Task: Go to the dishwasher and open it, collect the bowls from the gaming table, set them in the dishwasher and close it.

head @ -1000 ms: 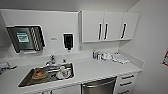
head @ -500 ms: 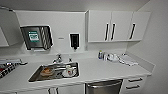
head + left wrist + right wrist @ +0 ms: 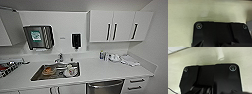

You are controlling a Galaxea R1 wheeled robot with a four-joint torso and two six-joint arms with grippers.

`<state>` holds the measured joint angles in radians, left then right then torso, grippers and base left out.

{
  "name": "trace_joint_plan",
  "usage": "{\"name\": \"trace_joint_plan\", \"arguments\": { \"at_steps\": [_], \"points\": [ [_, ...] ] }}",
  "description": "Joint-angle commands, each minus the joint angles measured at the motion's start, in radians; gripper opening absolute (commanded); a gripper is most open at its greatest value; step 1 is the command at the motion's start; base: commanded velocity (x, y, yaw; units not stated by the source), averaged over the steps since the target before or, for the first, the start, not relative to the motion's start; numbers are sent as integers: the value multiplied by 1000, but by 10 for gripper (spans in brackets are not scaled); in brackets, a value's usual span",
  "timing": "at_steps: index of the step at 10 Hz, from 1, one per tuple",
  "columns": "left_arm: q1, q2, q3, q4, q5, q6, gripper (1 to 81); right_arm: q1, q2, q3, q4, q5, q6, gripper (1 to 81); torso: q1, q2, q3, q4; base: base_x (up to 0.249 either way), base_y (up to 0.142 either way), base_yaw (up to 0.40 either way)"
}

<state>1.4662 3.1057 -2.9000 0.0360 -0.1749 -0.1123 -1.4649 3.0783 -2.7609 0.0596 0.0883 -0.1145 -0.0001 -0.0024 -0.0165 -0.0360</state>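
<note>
one kitchenette counter run, listed from the left as the head view gives it: a tray or rack of dark and red items at the counter's far left edge [image 3: 8,67], contents too blurred to name; a paper towel dispenser [image 3: 39,37] on the wall above; a steel sink [image 3: 37,76] set into the white counter [image 3: 105,70], holding what look like used dishes, one brownish and one pale, with a tap [image 3: 60,58] behind it; a black soap dispenser [image 3: 76,40] on the wall; three white wall cabinets with black handles [image 3: 113,26]; small bottles [image 3: 102,55] and a heap of pale cloth or packets [image 3: 122,59] toward the right corner; two drawers [image 3: 135,84] at the far right. the dishwasher [image 3: 105,87] sits under the counter just right of the sink, its grey steel front upright and shut, handle bar along the top. both wrist views look down past the robot's dark plates at pale speckled floor; jaws of either gripper, wide or narrow, cannot be told. progress, as a judgement: the robot appears to have about reached the dishwasher, so the first leg is nearly done; opening the door, collecting the bowls from the gaming table, loading them and closing all remain.
</note>
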Motion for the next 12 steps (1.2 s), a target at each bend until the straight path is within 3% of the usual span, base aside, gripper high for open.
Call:
{"name": "trace_joint_plan", "arguments": {
  "at_steps": [1,12],
  "points": [
    [-53,1,-5,-1,43,-3,811,57,4,4,2,-45,-1,811,0,0,0,0,0,0,0],
    [-51,2,-7,-1,38,-3,811,57,4,6,2,-45,-1,811,0,0,0,0,0,0,0]
  ]
}}
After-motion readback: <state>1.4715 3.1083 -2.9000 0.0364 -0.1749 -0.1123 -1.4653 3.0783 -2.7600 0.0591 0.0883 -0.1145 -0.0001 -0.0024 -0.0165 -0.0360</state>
